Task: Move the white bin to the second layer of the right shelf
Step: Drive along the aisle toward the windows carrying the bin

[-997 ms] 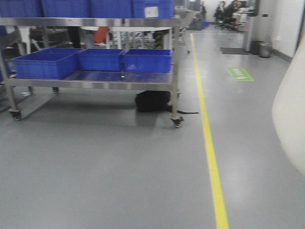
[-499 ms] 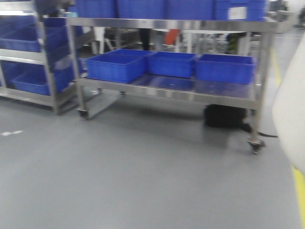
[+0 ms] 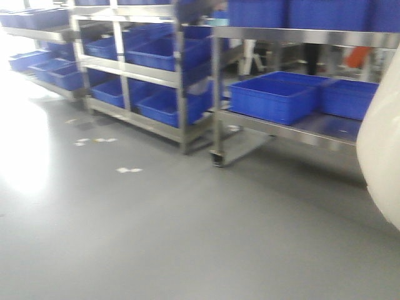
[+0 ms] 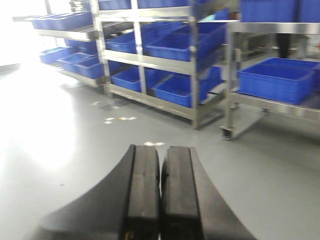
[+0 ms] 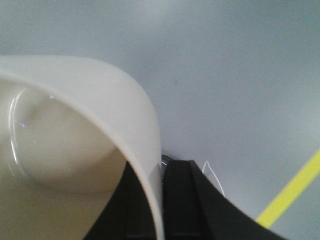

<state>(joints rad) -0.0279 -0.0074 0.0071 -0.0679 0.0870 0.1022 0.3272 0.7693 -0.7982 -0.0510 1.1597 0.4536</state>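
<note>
At the right edge of the front view, the white bin (image 3: 382, 156) hangs above the floor (image 3: 156, 237); the right gripper (image 5: 160, 175) is clamped on its rim, one finger inside the wall, one outside; the bin extends leftward from those fingers, its mouth turned toward the wrist camera, its rim-to-base axis running away; the left gripper (image 4: 160, 162) is closed on nothing and farther off; steel racks (image 3: 181, 87) of blue crates (image 3: 272, 97) stand ahead, but I cannot make out any roller level.
</note>
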